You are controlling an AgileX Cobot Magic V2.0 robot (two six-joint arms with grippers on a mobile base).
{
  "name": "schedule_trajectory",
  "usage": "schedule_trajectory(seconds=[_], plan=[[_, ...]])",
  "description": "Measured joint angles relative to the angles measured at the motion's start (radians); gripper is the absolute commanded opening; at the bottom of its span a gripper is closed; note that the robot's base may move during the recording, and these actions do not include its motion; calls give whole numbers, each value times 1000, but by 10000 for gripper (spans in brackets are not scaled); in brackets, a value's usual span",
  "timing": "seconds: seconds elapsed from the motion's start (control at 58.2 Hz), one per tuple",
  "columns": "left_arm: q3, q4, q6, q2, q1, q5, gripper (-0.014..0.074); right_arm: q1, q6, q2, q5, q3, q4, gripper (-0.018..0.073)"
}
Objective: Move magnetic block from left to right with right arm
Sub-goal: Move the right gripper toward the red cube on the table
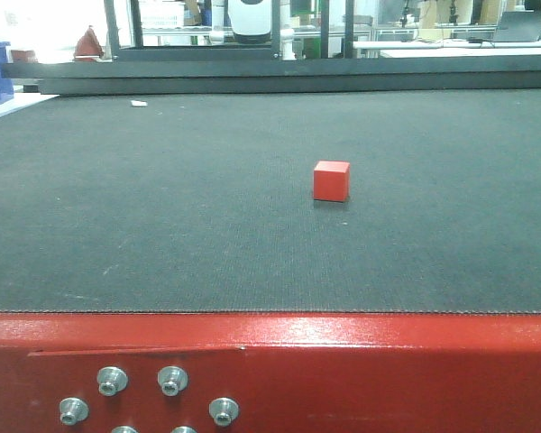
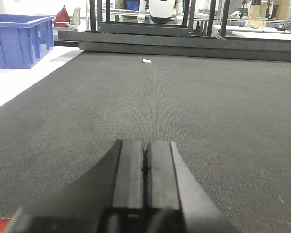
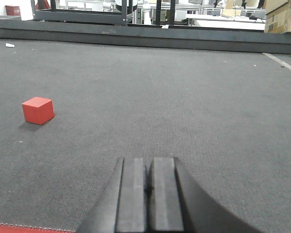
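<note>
A small red magnetic block [image 1: 331,180] rests alone on the dark grey mat [image 1: 162,225], a little right of centre in the front view. The right wrist view shows the same block [image 3: 38,110] far to the left and ahead of my right gripper [image 3: 149,162], which is shut with nothing between its fingers. My left gripper [image 2: 145,145] is shut too, high over bare mat, and the block is out of its view. Neither arm appears in the front view.
A blue plastic bin [image 2: 19,39] stands off the mat at the left. A small white scrap [image 1: 139,104] lies near the mat's far left edge. A dark metal frame [image 1: 279,72] runs along the back, and a cardboard box [image 3: 282,15] sits at the far right.
</note>
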Motion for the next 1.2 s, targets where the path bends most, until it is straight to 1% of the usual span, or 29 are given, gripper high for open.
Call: schedule_trajectory(seconds=[0.739,0.963,1.031,1.117,1.203], plan=[[0,0,0,0,0,0,-126,0,0,0,-8,0,0,62],[0,0,0,0,0,0,-126,0,0,0,-57,-3,0,62],[0,0,0,0,0,0,-126,0,0,0,-24,-37,0,62],[0,0,0,0,0,0,-126,0,0,11,31,-127,0,65],[0,0,0,0,0,0,-126,2,0,65,70,-225,0,118]])
